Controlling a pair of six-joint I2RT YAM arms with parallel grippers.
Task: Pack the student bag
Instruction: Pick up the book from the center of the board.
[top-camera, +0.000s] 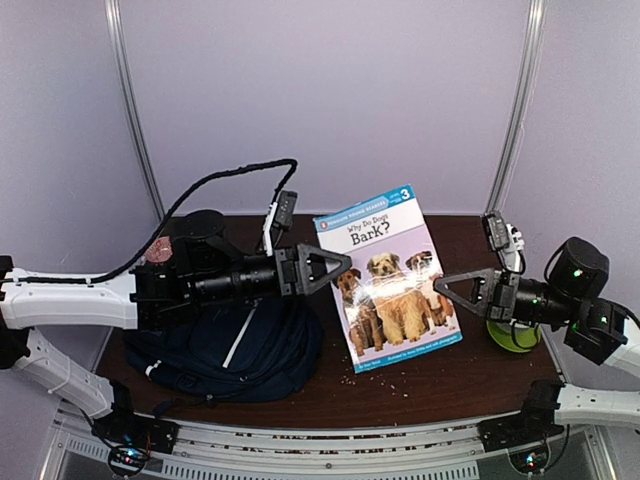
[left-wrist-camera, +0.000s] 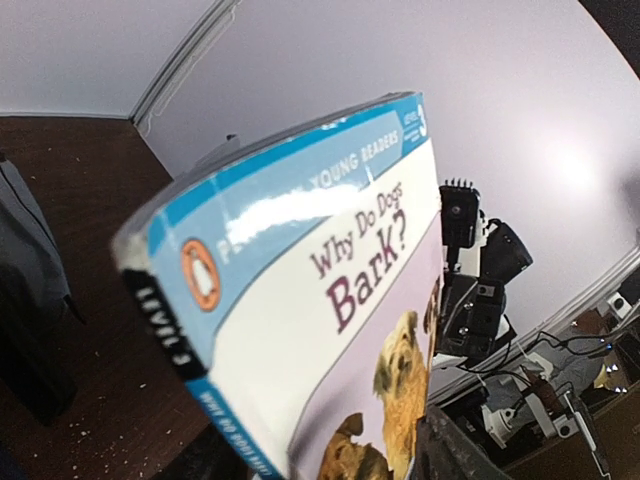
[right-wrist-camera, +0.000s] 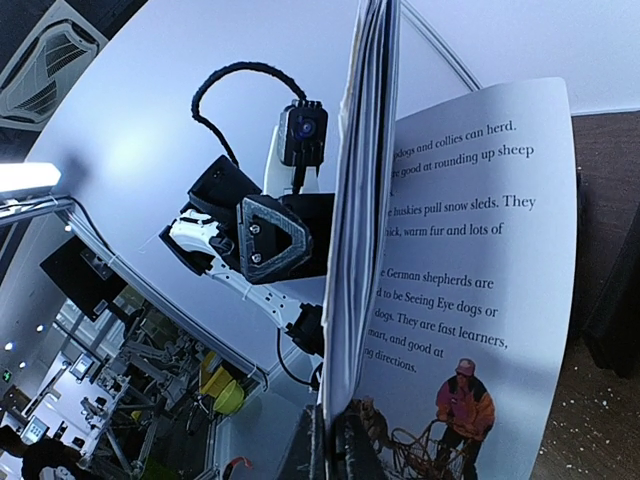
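Note:
The book "Why Do Dogs Bark?" (top-camera: 390, 275) is held up off the table, its cover tilted toward the top camera. My right gripper (top-camera: 450, 290) is shut on the book's right edge; in the right wrist view it (right-wrist-camera: 345, 440) pinches a bundle of pages (right-wrist-camera: 365, 200), and one printed page (right-wrist-camera: 470, 280) splays loose. My left gripper (top-camera: 335, 268) is open at the book's spine edge. In the left wrist view the cover (left-wrist-camera: 300, 270) fills the gap between its fingers (left-wrist-camera: 460, 450). The navy student bag (top-camera: 230, 350) lies flat under the left arm.
A lime-green round object (top-camera: 512, 333) sits on the table below my right wrist. A pinkish thing (top-camera: 160, 248) shows behind the left arm. Pale crumbs dot the brown table (top-camera: 420, 385). Purple walls close in the back and sides.

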